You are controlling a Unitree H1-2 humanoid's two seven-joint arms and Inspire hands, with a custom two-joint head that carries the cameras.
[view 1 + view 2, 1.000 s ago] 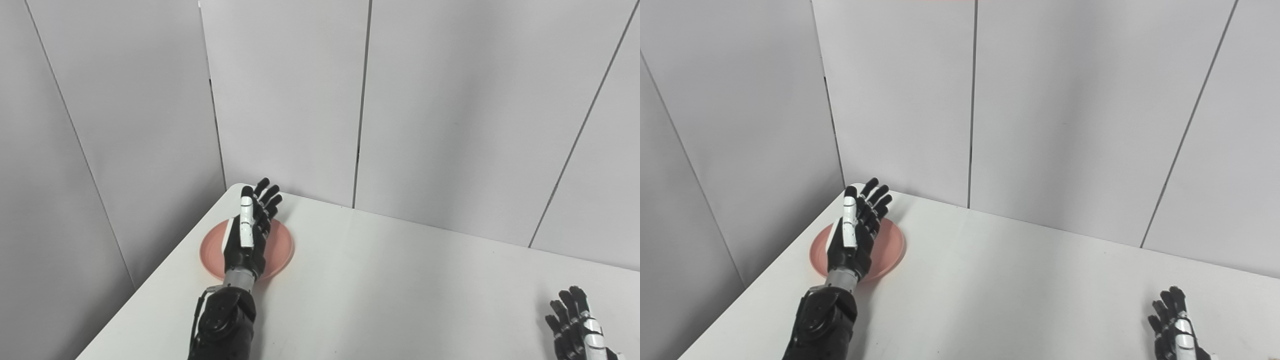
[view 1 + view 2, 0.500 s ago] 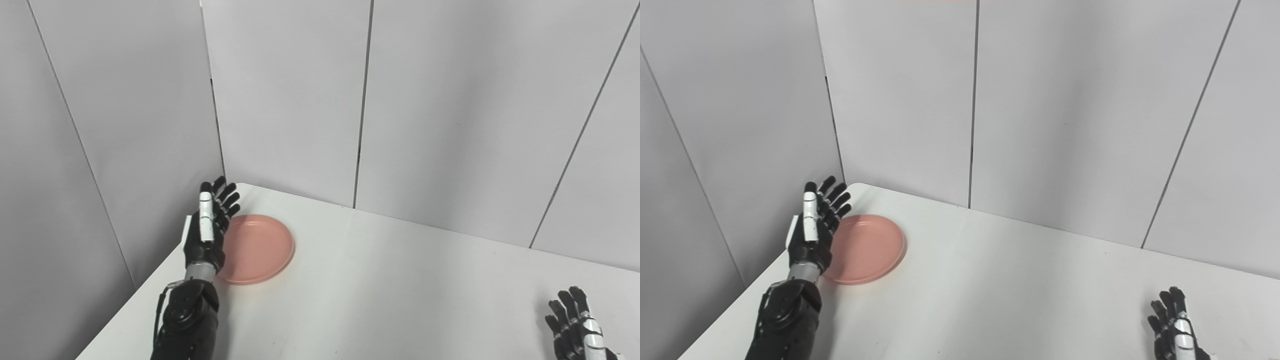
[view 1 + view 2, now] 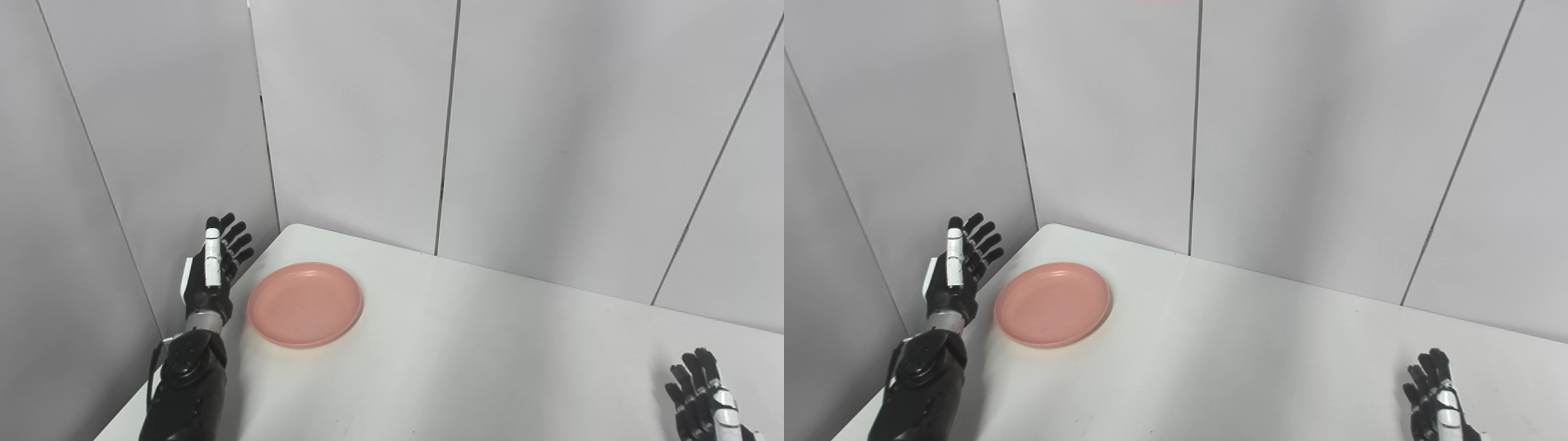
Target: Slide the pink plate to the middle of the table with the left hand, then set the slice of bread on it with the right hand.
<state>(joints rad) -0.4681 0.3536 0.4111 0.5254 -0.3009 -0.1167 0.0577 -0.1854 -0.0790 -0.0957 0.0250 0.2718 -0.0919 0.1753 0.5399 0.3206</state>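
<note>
Now, left hand (image 3: 211, 269): open, empty, swung off the plate (image 3: 305, 304) to its left, beside the table (image 3: 490, 355) edge.
Plate: unmoved; push pending.
Right hand (image 3: 704, 398): open, waiting.

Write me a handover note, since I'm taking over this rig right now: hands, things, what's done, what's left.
Left robot hand: open, raised past the table's left edge, beside the pink plate and not touching it.
Right robot hand: open, holding nothing, low at the table's near right.
Plate: empty, near the far left corner.
Bread: not in view.
Done: nothing.
Left: slide the plate to the middle, then put the bread on it.
</note>
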